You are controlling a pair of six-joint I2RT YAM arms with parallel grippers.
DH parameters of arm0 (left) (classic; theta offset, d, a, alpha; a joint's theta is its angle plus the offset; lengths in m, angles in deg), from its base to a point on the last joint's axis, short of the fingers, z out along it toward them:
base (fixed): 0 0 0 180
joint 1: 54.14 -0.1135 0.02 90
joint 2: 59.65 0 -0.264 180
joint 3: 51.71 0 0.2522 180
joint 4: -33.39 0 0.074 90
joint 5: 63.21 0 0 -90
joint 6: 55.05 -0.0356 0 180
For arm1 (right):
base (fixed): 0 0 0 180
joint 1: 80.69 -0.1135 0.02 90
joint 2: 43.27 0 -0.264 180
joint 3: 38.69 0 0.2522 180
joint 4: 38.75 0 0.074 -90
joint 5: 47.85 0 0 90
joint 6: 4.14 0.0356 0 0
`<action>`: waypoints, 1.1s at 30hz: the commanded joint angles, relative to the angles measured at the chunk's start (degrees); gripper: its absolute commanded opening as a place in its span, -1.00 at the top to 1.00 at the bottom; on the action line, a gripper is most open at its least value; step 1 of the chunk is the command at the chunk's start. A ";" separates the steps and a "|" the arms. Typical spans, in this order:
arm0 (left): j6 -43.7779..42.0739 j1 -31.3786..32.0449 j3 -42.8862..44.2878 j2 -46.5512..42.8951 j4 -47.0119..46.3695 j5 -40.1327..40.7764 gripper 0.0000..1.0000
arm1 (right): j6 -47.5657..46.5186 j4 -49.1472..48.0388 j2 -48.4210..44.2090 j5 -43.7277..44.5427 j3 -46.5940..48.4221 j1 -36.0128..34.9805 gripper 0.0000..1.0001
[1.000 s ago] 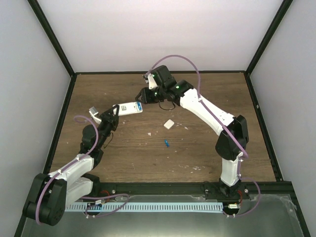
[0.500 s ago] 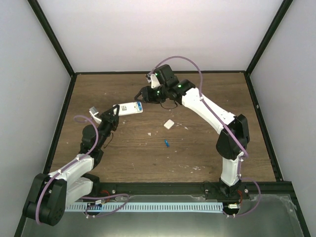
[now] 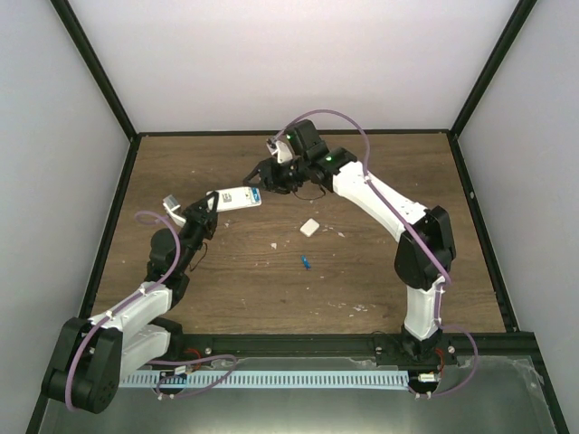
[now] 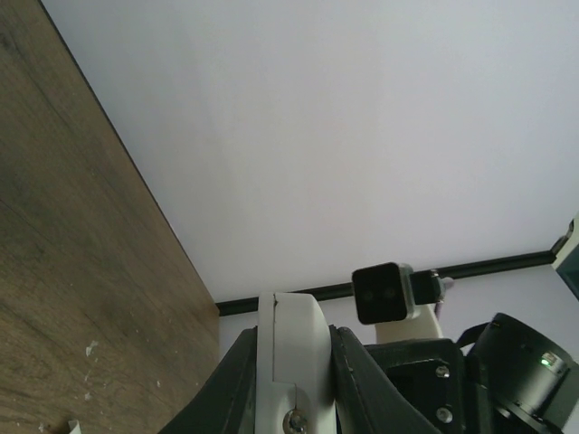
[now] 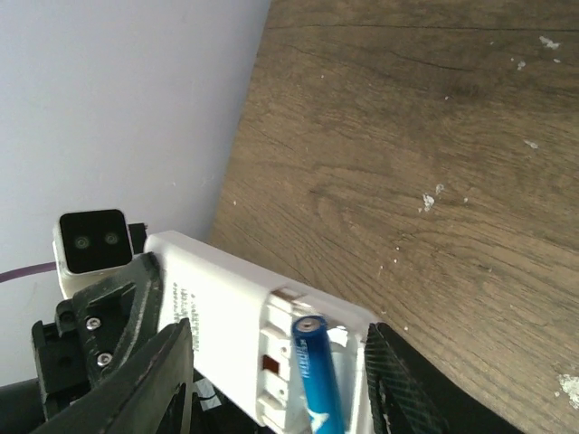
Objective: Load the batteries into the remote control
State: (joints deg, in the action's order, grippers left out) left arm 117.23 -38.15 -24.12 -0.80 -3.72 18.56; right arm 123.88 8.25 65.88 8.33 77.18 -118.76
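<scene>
The left tool [image 3: 208,210] clamps the remote control [image 3: 238,196] while the released right tool [image 3: 260,177] should press the battery [image 5: 315,375] flat into it.

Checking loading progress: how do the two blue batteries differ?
The seated battery rests in the remote control's open compartment, held off the table by the left claw; the loose battery lies flat on it. The seated battery is flanked by the right claw's open fingers; no claw is near the loose battery. Both are small blue cylinders.
</scene>
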 commanded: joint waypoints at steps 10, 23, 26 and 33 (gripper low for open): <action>-0.01 -0.16 1.20 -0.84 -4.04 -0.47 1.00 | 1.61 -1.05 0.20 -1.51 -1.08 1.71 0.10; -0.27 -0.06 0.96 -0.82 -5.20 -0.52 1.00 | 5.27 -7.04 0.17 -8.19 -4.37 2.07 0.17; -0.34 0.01 0.87 -0.84 -5.37 -0.60 1.00 | 6.16 -8.35 -0.07 -8.99 -4.89 2.27 0.22; -0.29 0.17 0.25 -0.93 -5.38 -0.48 1.00 | 7.42 -9.52 -1.22 -9.48 -4.85 3.05 0.24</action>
State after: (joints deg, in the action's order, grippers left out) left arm 117.21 -38.13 -24.12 -0.90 -6.30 18.40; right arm 129.96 0.77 65.90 0.24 71.98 -116.55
